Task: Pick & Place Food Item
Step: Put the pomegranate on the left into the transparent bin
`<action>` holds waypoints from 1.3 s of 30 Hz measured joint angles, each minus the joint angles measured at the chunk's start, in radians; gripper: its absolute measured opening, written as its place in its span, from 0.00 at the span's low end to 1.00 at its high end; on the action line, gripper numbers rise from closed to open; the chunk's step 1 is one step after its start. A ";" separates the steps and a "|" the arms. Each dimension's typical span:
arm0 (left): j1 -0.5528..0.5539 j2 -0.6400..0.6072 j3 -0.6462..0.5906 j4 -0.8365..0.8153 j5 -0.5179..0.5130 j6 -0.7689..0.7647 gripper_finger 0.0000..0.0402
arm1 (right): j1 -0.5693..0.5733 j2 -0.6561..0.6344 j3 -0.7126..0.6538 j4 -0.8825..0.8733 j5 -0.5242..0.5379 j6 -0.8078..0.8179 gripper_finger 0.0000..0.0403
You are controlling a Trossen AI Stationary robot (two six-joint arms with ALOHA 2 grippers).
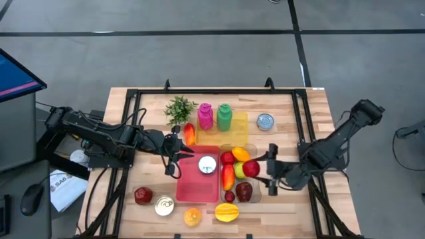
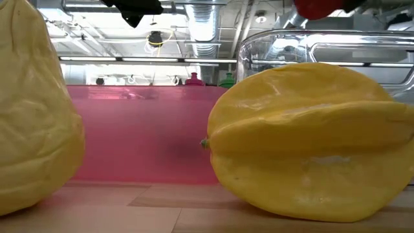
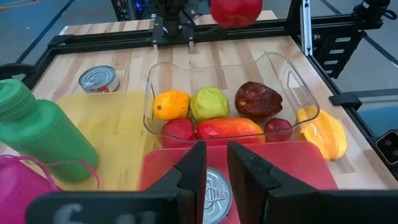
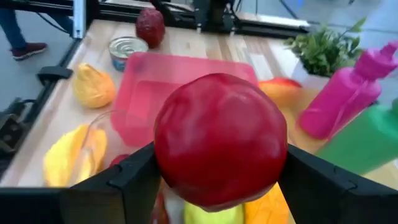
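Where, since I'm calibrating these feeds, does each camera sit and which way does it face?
High: overhead, facing straight down on the table; both arms show, left tool and right tool.
Low: at table-top height, facing level across; starfruit close, red tray behind; barely any robot.
Left wrist: on the left arm, facing past its own fingers to the clear bin.
Right wrist: on the right arm, facing past fingers clamped on the red apple.
Shared: both wrist views and high show that apple.
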 joint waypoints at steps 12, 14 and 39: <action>0.000 0.000 0.000 0.000 0.000 0.000 0.13 | -0.139 0.171 0.000 0.009 -0.006 0.002 0.68; 0.000 0.000 0.000 0.000 0.000 0.000 0.13 | -0.153 0.192 0.000 0.008 -0.022 0.002 0.68; 0.000 0.000 0.000 0.000 0.000 0.000 0.13 | -0.223 0.223 0.000 -0.126 -0.090 0.002 0.87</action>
